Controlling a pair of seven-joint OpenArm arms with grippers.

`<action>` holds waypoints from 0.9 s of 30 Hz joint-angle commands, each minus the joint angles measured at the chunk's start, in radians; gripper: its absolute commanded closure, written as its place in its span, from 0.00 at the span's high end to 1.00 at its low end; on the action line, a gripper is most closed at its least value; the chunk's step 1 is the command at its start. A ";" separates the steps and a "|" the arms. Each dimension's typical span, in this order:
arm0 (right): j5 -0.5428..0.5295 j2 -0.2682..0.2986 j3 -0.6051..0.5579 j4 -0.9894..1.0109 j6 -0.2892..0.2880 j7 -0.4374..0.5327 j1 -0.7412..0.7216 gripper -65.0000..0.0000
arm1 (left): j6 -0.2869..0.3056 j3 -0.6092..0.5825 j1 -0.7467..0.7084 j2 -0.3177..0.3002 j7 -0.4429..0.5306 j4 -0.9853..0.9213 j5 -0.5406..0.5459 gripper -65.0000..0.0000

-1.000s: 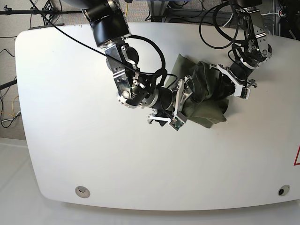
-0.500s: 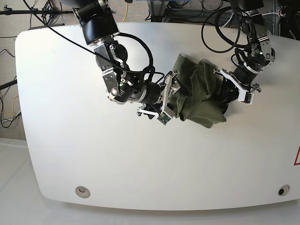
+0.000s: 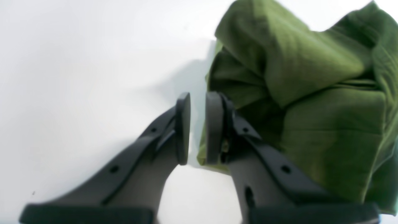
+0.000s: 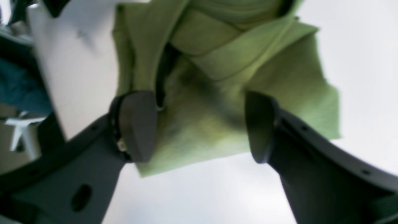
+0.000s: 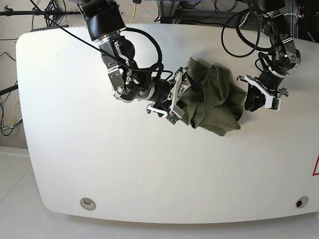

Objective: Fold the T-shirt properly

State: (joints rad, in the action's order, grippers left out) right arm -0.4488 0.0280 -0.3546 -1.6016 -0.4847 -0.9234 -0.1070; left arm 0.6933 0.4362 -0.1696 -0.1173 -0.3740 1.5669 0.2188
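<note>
The right gripper [image 4: 199, 127] was open wide, with the shirt's [image 4: 224, 77] near edge lying loose between its jaws. The left gripper [image 3: 197, 127] was almost closed, with nothing in the thin gap; a shirt edge sat just beside its right finger [image 3: 214, 124]. The shirt lay bunched between the two grippers on the table [image 5: 99, 169]. Bare table spread wide in front of both grippers.

Base view: overhead, looking down on whole table [image 5: 75, 164], far off. My wrist views: low, close, looking out past my own fingers [image 3: 183, 124]. All three share crumpled T-shirt [image 5: 212, 99].
</note>
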 commanded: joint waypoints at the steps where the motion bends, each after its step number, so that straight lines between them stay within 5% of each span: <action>1: 0.018 -0.015 -0.003 -0.022 -0.004 0.035 -0.023 0.59 | 0.005 0.001 0.004 -0.004 0.028 0.017 0.021 0.11; 5: 0.072 -0.020 -0.011 -0.022 -0.003 0.058 -0.033 0.43 | 0.005 0.007 0.000 -0.002 0.025 0.017 0.019 0.12; 7: 0.112 -0.015 -0.044 -0.026 -0.002 0.076 -0.038 0.17 | 0.005 0.010 0.001 0.005 0.025 0.022 0.021 0.12; 10: 0.115 -0.015 -0.062 -0.030 -0.002 0.078 -0.040 0.01 | 0.005 0.012 0.000 0.009 0.027 0.023 0.018 0.11; 22: 0.098 0.006 -0.135 0.017 0.001 0.091 -0.043 0.01 | 0.005 -0.006 -0.006 0.009 0.008 0.020 0.028 0.13; 27: 0.101 0.007 -0.161 0.034 -0.001 0.082 -0.046 0.14 | 0.005 -0.006 -0.012 0.009 0.001 0.022 0.037 0.13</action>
State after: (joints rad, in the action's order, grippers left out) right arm -0.3367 0.0448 -0.5049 -1.5593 -0.4786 -0.8574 -0.1303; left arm 0.6964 0.4263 -0.1860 -0.0994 -0.3969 1.5673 0.2317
